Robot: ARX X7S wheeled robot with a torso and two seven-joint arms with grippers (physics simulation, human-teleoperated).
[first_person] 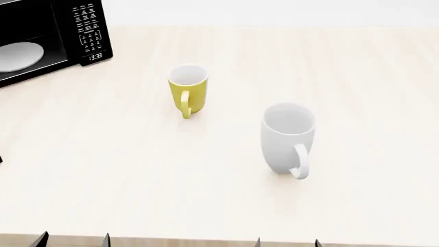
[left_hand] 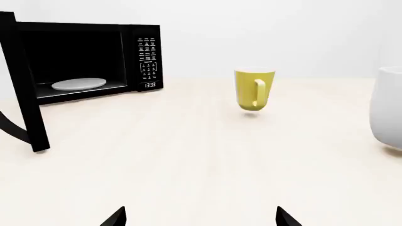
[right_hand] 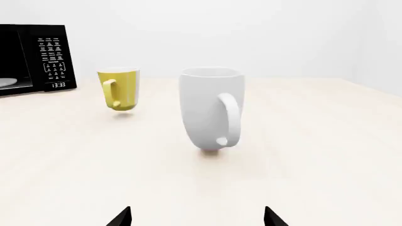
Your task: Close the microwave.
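A: Left wrist view first. Your microwave (left_hand: 82, 59) sits upper left of the frame, cavity showing, plate (left_hand: 78, 84) inside. Door (left_hand: 24, 84) swung out edge-on at the far left, standing tall, its long axis vertical, free edge toward the camera.

B: And the fingers?

A: Left gripper (left_hand: 199, 219): only two dark tips at the bottom edge, wide apart, nothing between them. Door lies up and left of them, well apart. Yellow mug (left_hand: 254, 89) centre, white mug (left_hand: 389, 110) cut by the right edge.

B: Head view?

A: Microwave in the upper left corner, keypad (first_person: 87, 33) facing you, cavity open; the door itself is out of frame. Left tips at bottom left, right gripper (first_person: 287, 243) tips at bottom centre-right. Your left arm is nearer, I'd judge. Both mugs stand between, clear of the door side.

B: Right wrist view?

A: Microwave only a slice at the left edge. Right tips at the bottom edge spread wide, holding nothing. White mug stands straight ahead of them, yellow one behind to the left. You'd likely push that door from its outer face with the left arm.
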